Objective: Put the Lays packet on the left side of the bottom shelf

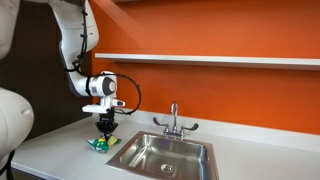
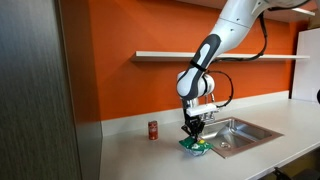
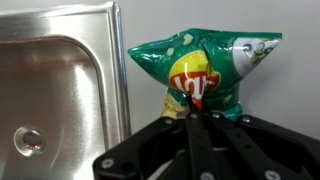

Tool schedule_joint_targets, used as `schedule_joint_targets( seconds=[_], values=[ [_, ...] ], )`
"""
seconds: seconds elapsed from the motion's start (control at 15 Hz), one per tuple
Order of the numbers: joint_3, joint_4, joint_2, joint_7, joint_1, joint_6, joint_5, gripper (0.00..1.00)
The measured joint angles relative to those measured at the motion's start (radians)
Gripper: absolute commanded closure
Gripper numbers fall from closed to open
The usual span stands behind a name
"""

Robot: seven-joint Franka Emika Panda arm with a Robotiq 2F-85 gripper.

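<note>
In an exterior view the fingers (image 1: 104, 127) point straight down onto the Lays packet (image 1: 99, 144). The packet lies on the bench (image 1: 55, 150) just left of the sink (image 1: 165, 155). The bottom shelf (image 1: 220, 60) runs along the orange wall, well above and farther back.

In an exterior view from the other end, the packet (image 2: 194, 147) sits between a red can (image 2: 153, 130) and the sink (image 2: 240, 133). The fingers (image 2: 193, 130) are down on it, and the shelf's (image 2: 200, 55) left end hangs high above the can.

In the wrist view the fingers (image 3: 189, 140) are pressed almost together at the packet's (image 3: 200, 65) middle, apparently pinching the crinkly film. The sink's (image 3: 50, 90) steel rim lies close on the left.

The step in hand looks like securing the grasp before lifting. A thin bag held by its middle will probably droop and swing, so it seems best to keep the pinch firm and lift straight up, clear of the sink rim. From there the bag could be carried slowly towards the shelf's left end, high enough that it clears the board's front edge.
</note>
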Motion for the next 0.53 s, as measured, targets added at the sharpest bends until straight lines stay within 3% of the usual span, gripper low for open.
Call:
schedule_joint_targets(
  seconds=[0.53],
  values=[
    [0.000, 0.003, -0.054, 0.001, 0.009, -0.044, -0.002, 1.00]
  ],
)
